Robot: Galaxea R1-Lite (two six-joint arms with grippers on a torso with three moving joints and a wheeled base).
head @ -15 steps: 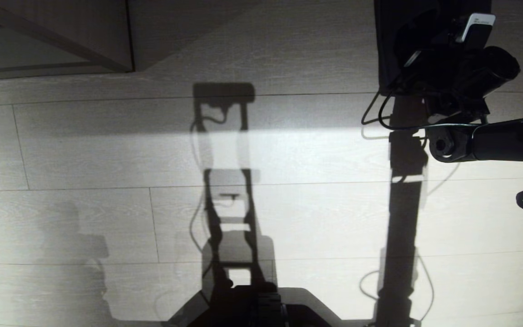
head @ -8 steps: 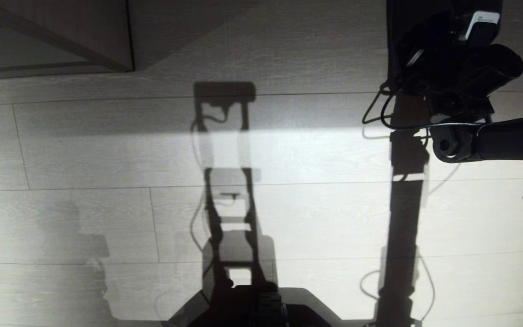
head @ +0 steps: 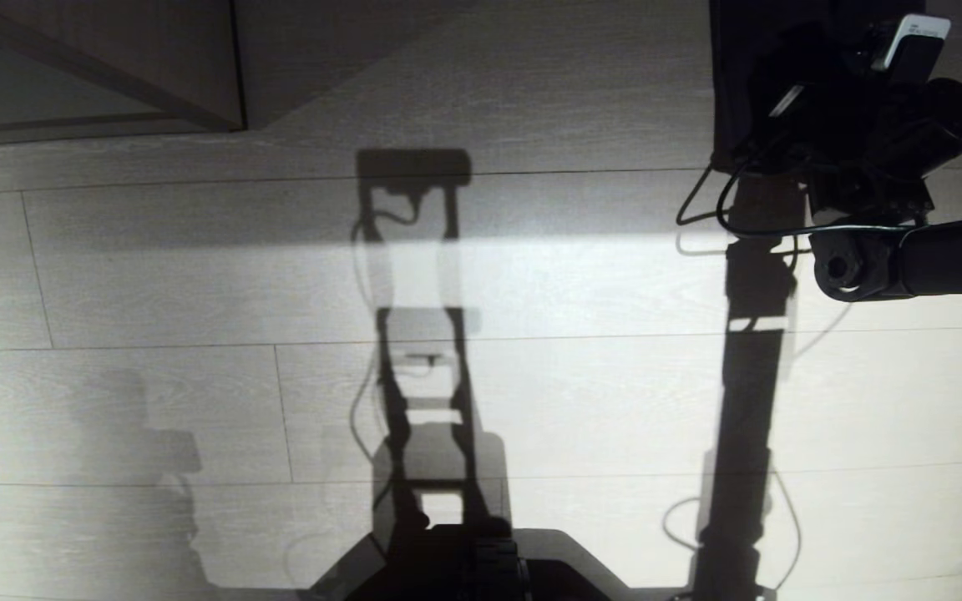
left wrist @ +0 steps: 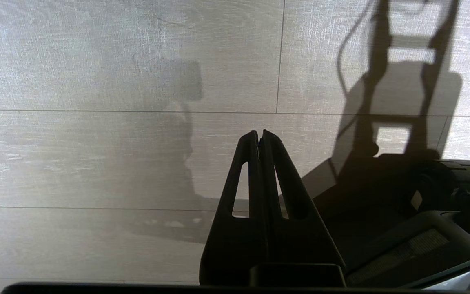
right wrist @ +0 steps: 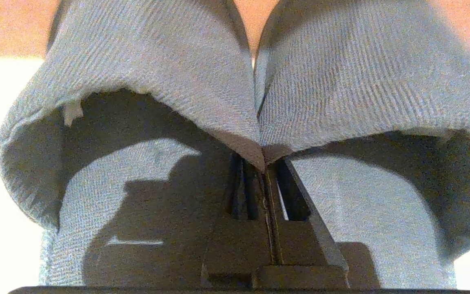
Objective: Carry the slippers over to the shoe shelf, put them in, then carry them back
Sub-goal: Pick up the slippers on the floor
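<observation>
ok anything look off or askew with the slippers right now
Nothing stands out. The right gripper is shut on the slippers, pinching their inner rims together where the pair meets, and both hang evenly side by side. No tear or damage shows.

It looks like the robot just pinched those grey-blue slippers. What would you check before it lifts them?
1. Right gripper shut on the soft grey-blue ribbed fabric slippers: ok.
2. Both slippers' inner edges pinched together between the fingers: ok.
3. Grip deep enough to hold when lifted: cannot tell.
4. Left gripper shut, empty, over the pale plank floor: ok.
5. Shoe shelf in sight: cannot tell.
</observation>
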